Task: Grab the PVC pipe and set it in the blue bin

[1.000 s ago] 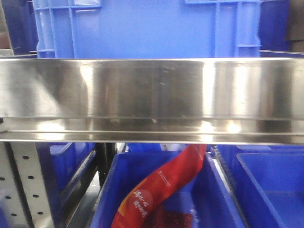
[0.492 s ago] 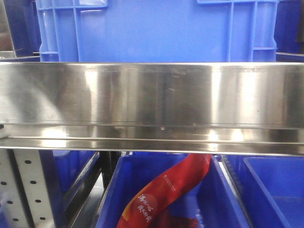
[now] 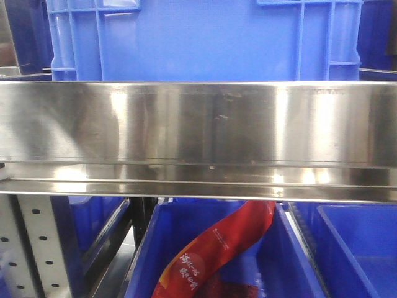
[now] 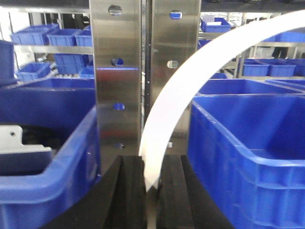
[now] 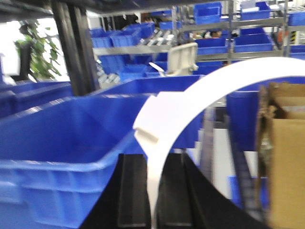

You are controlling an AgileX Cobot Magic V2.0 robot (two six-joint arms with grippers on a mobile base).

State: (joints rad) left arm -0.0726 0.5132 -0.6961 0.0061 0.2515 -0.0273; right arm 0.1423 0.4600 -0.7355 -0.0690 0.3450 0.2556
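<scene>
In the left wrist view my left gripper (image 4: 151, 160) has its black fingers (image 4: 131, 191) close together around the tip of a flat white curved strip (image 4: 181, 81) that arcs up to the right. My right gripper (image 5: 153, 157) holds a similar white strip (image 5: 200, 90) between its near-shut fingers. Whether either strip is the PVC pipe I cannot tell. An open blue bin (image 4: 248, 138) lies right of the left gripper, and another blue bin (image 5: 62, 138) sits left of the right gripper. Neither gripper shows in the front view.
A steel shelf beam (image 3: 198, 130) fills the front view, with a blue crate (image 3: 205, 37) above and a blue bin (image 3: 279, 261) holding a red packet (image 3: 214, 248) below. A steel upright (image 4: 119, 71) stands ahead of the left gripper. A cardboard box (image 5: 286, 143) is right of the right gripper.
In the front view the shelf beam and crate slid slightly down and right between one second and half a second ago. Since then nothing has moved.
</scene>
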